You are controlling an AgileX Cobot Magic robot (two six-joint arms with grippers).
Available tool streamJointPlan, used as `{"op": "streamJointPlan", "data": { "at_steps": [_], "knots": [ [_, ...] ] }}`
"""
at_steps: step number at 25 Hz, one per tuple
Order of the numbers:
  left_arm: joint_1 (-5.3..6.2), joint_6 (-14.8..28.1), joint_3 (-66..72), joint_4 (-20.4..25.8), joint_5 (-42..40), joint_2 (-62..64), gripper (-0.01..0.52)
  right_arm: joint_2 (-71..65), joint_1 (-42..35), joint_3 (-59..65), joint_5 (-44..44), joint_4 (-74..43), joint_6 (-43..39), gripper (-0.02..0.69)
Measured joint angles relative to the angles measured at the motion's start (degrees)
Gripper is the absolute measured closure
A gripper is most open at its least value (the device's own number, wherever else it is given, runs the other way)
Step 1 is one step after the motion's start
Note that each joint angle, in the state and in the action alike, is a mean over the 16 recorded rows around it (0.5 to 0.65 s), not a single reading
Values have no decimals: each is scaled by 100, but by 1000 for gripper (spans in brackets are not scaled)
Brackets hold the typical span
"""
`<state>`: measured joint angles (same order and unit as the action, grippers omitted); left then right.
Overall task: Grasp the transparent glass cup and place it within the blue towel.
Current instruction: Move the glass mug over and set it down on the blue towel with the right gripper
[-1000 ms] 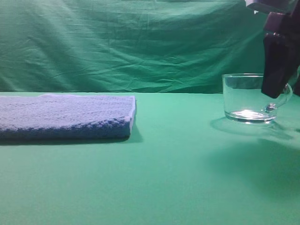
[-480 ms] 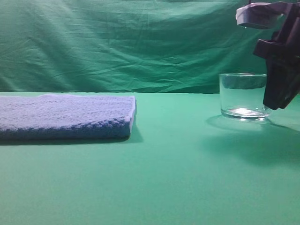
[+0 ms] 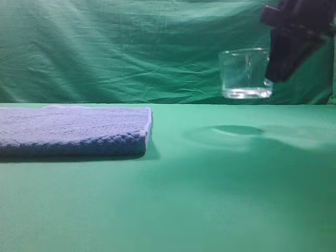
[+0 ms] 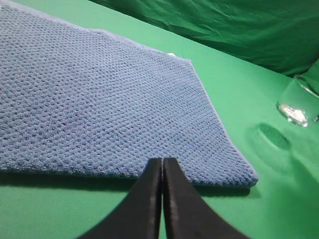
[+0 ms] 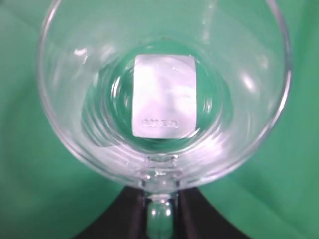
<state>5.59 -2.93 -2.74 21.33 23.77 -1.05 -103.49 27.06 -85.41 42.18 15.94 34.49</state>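
**Cup aloft in the right gripper**

The right gripper (image 3: 273, 73) clamps the transparent glass cup (image 3: 245, 73) by its handle, clear above the surface (image 3: 210, 199). The blue towel (image 3: 73, 131) lies at nine o'clock. The left gripper (image 4: 162, 172) is closed, empty.

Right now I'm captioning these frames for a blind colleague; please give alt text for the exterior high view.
The right gripper holds the transparent glass cup in the air above a green table, its shadow below. The blue towel lies flat at the left, apart from the cup.
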Motion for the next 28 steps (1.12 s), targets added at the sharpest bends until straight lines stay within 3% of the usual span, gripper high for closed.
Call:
{"op": "streamJointPlan", "data": {
  "at_steps": [9,18,22,28],
  "knots": [
    [0,0,0,0,0,0,514,-1368,1206,-1871,246,6,-71,563],
    [0,0,0,0,0,0,514,-2734,1729,-2949,217,10,-79,552],
    [0,0,0,0,0,0,514,-3024,1798,-3105,122,15,-76,484],
    [0,0,0,0,0,0,514,-3086,1791,-3206,163,26,-153,316]
  ]
}}
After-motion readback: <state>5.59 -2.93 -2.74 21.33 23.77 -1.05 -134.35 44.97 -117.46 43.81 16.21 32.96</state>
